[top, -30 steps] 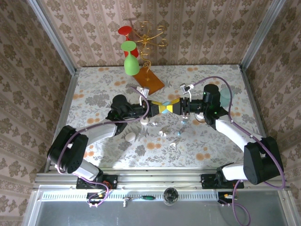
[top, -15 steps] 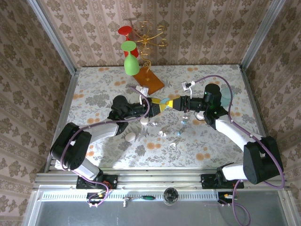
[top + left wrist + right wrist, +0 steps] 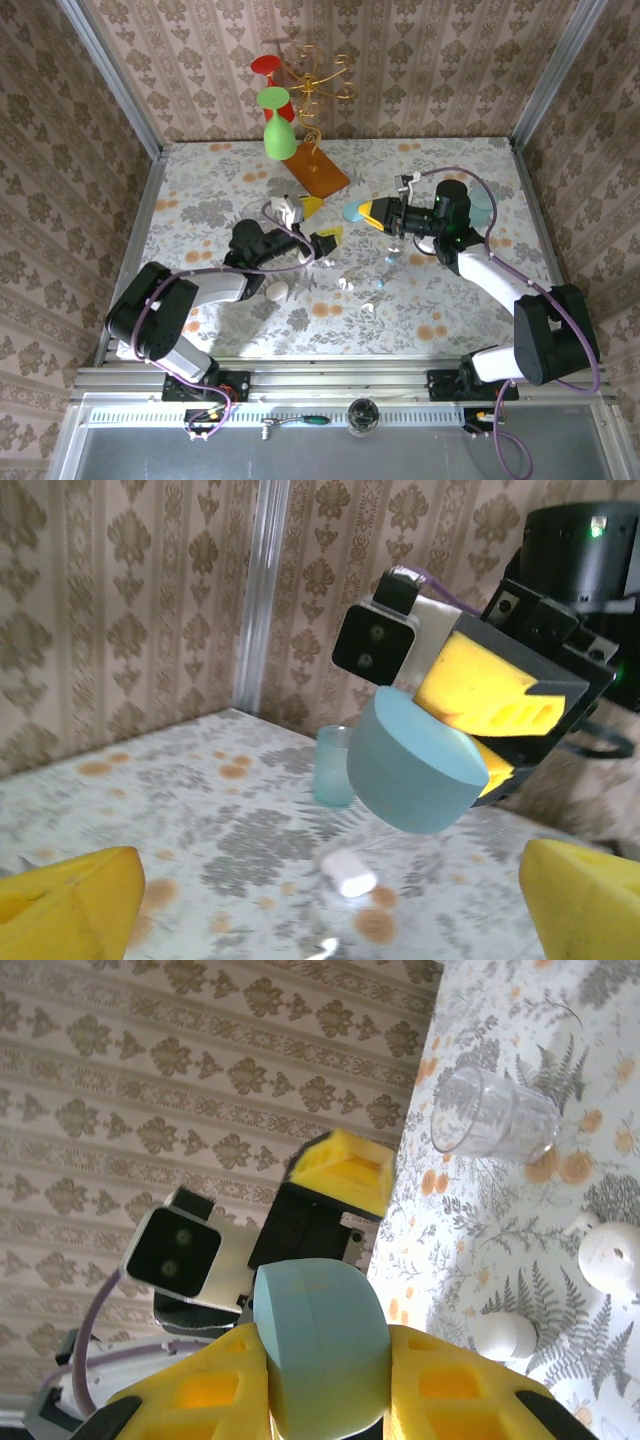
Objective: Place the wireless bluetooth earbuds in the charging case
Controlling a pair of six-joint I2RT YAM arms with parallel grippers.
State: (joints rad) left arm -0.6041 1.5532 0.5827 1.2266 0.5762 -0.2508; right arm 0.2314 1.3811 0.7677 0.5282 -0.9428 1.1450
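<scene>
From above, the change is a handover. A second ago both hands met over the middle of the counter (image 3: 200, 200) with the case between them. Now the left hand (image 3: 320, 222) has let go and drawn back toward its own side, its fingers spread wide and empty. The right hand (image 3: 378, 213) alone pinches the pale blue charging case (image 3: 352, 212), held in the air. The earbuds (image 3: 368, 309) lie loose on the counter as small white and pale blue pieces near the front between the arms. They are well apart from the case, and none is in it. The case seems ready to be steadied or opened next, while the freed hand could go for a bud.

In the left wrist view, two yellow fingertips sit at the lower corners with nothing between them. Ahead, the case is clamped in the other hand's yellow pads and looks closed. A pale blue cup (image 3: 335, 765) stands behind it. A white capsule-shaped piece (image 3: 347, 872) lies below; whether it is a bud or a case cannot be told.

In the right wrist view, the case touches both yellow fingers. The left hand is beyond it and clear of it. A clear cup (image 3: 495, 1120) stands upright near two white rounded pieces (image 3: 615, 1260).

No brand, label or writing can be read anywhere.
</scene>
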